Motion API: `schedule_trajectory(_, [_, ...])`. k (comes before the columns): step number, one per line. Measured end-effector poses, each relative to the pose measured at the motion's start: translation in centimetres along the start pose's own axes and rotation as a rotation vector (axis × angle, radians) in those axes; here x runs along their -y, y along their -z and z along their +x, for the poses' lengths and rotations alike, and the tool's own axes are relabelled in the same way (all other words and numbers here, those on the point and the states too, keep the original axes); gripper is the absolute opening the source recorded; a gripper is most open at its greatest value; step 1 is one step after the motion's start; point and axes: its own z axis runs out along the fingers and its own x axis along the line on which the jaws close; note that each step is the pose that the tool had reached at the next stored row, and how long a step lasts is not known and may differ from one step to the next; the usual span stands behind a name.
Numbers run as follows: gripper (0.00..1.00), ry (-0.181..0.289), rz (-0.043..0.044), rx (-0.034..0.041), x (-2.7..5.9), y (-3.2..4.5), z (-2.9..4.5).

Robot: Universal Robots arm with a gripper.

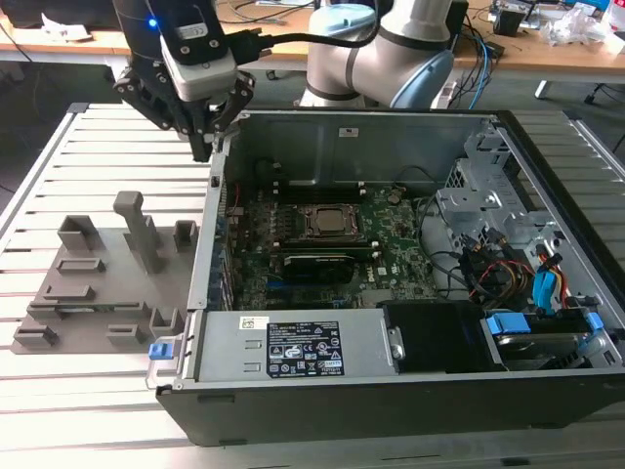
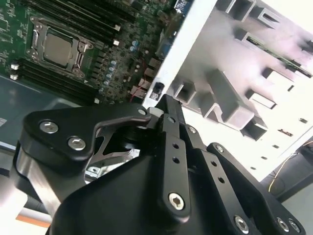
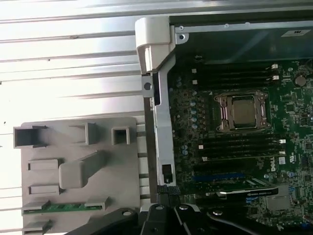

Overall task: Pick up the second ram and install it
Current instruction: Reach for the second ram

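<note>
Shows matte black all over the gripper, dotted with silver screw heads. Plain pale grey on the slotted holder tray. Thin strip of green on the second ram. Deeper green on the motherboard, crossed by black slots. Black outside, bare silver inside on the computer case. Runs in silver stripes of parallel slats across the table. Bright blue on the cables at the exterior view's right. Black with white print on the label.
</note>
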Motion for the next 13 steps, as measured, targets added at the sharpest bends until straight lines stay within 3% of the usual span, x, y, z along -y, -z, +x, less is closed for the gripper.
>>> schedule_trajectory(2, [0.11,0.000,0.0000,0.0000,0.05,-0.02,0.72])
schedule_trajectory(6, [0.11,0.000,0.0000,0.0001,0.23,-0.08,3.14])
schedule_trajectory(8, [0.11,0.000,0.0000,0.0001,0.29,-0.09,3.85])
schedule_trajectory(11, [0.11,0.000,-0.0001,0.0003,0.46,-0.09,6.14])
schedule_trajectory(13, [0.11,0.000,-0.0001,0.0004,0.51,-0.09,6.74])
